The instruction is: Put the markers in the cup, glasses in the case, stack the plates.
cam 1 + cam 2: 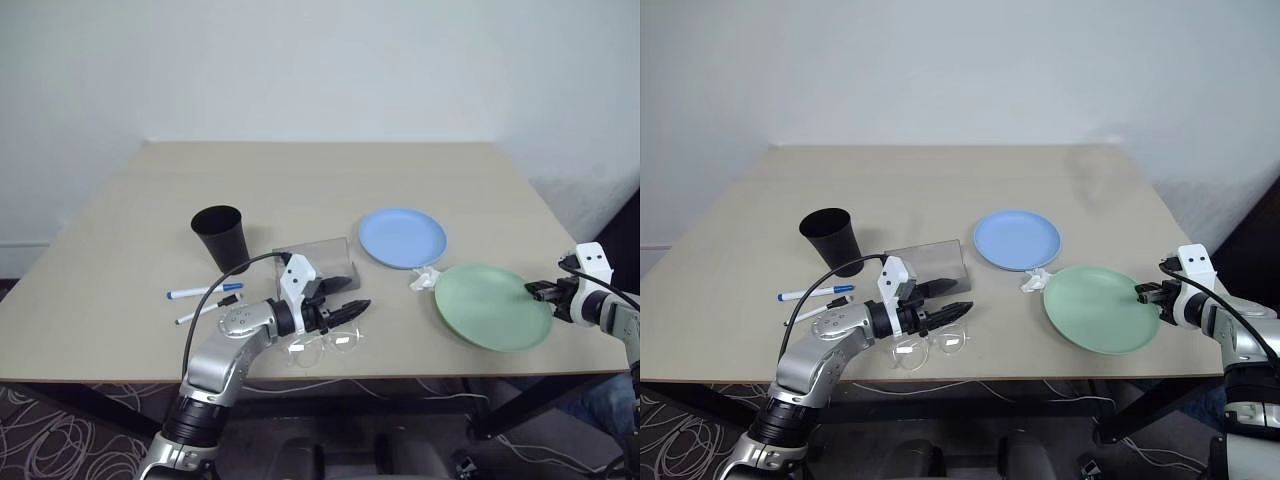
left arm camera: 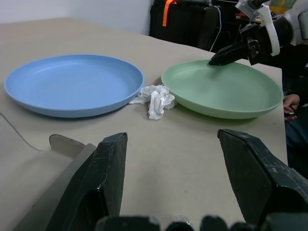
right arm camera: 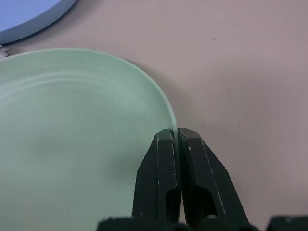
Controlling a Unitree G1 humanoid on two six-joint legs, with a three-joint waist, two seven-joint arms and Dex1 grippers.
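Right gripper (image 3: 174, 139) pinches green plate (image 3: 72, 134) rim.

I seem to be in a bare lab or test room: a plain beige table (image 1: 320, 180) stands against an unadorned white wall (image 1: 320, 60), with nothing homely on either. Under the table's front edge I see loose cables (image 1: 440, 390) trailing over a dark carpet with pale looping lines (image 1: 60, 440), and past the table's right side stands black equipment (image 2: 192, 21) with an orange strap.
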